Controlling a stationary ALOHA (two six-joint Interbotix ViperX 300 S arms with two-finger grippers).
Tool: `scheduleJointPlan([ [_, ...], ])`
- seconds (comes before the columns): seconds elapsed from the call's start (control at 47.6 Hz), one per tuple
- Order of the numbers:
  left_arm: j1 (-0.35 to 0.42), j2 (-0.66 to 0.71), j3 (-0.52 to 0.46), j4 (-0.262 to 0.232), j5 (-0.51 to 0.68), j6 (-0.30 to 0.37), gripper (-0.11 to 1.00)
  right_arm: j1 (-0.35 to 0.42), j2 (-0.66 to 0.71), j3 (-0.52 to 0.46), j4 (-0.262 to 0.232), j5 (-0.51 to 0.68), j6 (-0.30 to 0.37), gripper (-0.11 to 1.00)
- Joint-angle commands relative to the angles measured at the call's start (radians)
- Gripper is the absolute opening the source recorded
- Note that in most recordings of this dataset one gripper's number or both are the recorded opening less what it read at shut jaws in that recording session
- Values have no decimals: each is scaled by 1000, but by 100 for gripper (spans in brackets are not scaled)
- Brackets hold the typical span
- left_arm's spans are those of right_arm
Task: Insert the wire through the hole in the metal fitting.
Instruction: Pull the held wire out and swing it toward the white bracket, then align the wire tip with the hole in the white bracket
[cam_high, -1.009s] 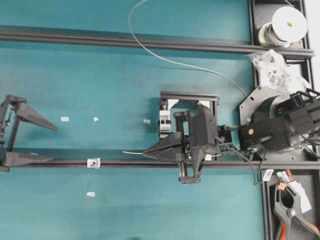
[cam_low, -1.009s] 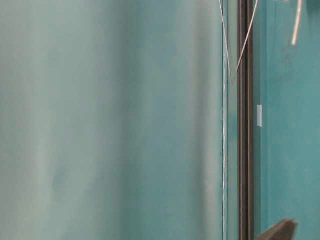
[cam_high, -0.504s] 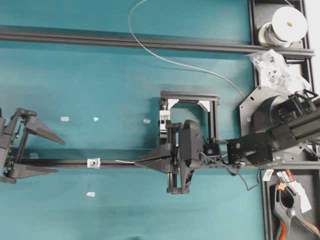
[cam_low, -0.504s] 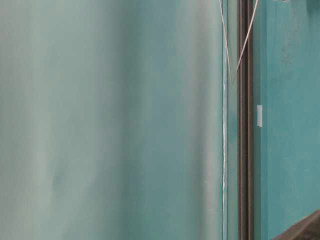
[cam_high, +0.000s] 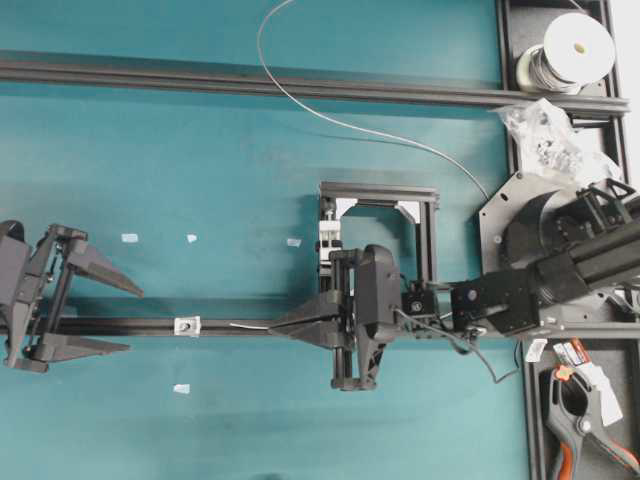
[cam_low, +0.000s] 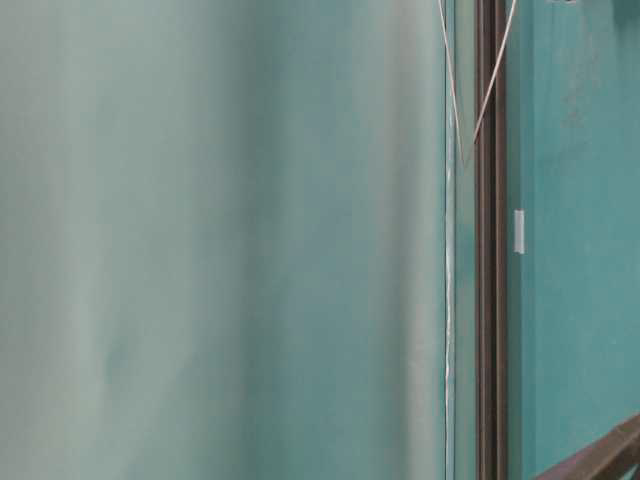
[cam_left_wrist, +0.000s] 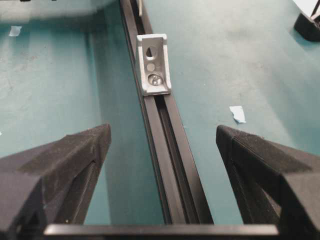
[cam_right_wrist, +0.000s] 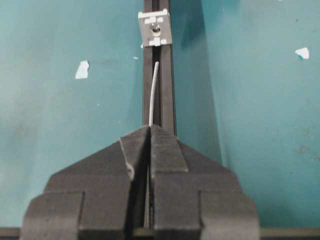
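Observation:
The metal fitting (cam_high: 187, 325) is a small silver bracket with a dark hole, sitting on the black rail (cam_high: 240, 327); it also shows as the fitting (cam_left_wrist: 153, 65) and the fitting (cam_right_wrist: 155, 28). My right gripper (cam_high: 275, 326) is shut on the wire (cam_right_wrist: 153, 92), whose short free end (cam_high: 248, 325) points left along the rail and stops short of the fitting. The rest of the wire (cam_high: 380, 132) arcs back over the table. My left gripper (cam_high: 128, 318) stands open astride the rail, left of the fitting, its fingertips (cam_left_wrist: 100, 137) well apart.
A black frame with a white-silver block (cam_high: 328, 240) stands behind the right gripper. A second rail (cam_high: 250, 83) crosses the back. A wire spool (cam_high: 575, 47), a plastic bag of parts (cam_high: 545, 135) and a clamp (cam_high: 580, 420) sit at the right. Pale tape scraps (cam_high: 181, 388) dot the mat.
The right gripper has slid left and down onto the rail line, carrying the wire end closer to the fitting. The left gripper has advanced right toward the fitting, still open.

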Motion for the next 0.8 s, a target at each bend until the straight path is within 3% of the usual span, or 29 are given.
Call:
scheduleJointPlan([
  [0.0,-3,-12,-8,-3,-9,-2,77,6,-6,-17,2,-5,0,-1],
  [0.777,-3,-18,-8,-2,-9,-2,77,17,17,-23,2,-15,0,-1],
])
